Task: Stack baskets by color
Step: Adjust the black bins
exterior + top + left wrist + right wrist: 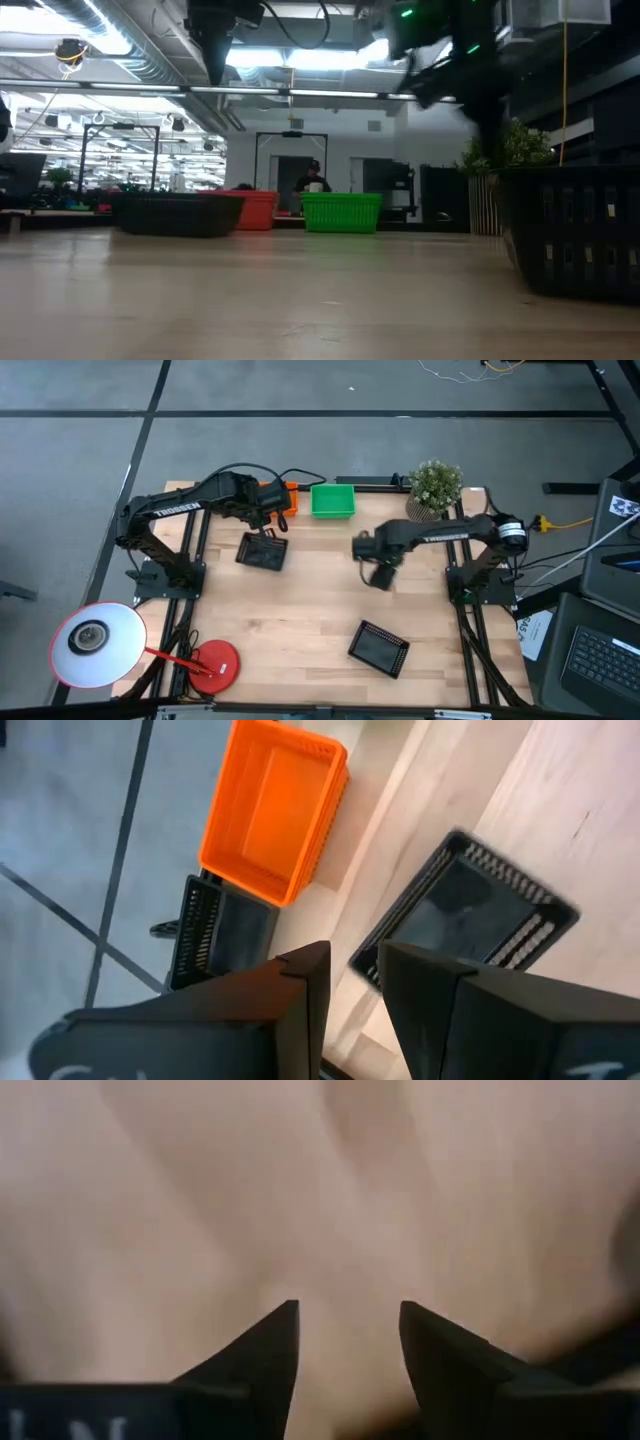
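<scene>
A black basket (262, 550) (465, 910) rests flat on the table at the left centre. My left gripper (345, 970) (270, 512) hangs above and just beyond it, open, with nothing between its fingers. An orange basket (275, 810) (255, 210) stands at the far edge, with another black basket (215, 935) next to it, partly hidden by my fingers. A green basket (332, 500) (340, 212) stands at the far middle. A third black basket (379, 648) (580, 235) lies near the front right. My right gripper (345, 1340) (378, 572) is open over bare table at the centre, pointing down.
A potted plant (435, 488) stands at the far right. A white lamp head (95, 645) and its round red base (212, 665) sit at the near left corner. Bare wood lies across the table's middle and front (300, 620).
</scene>
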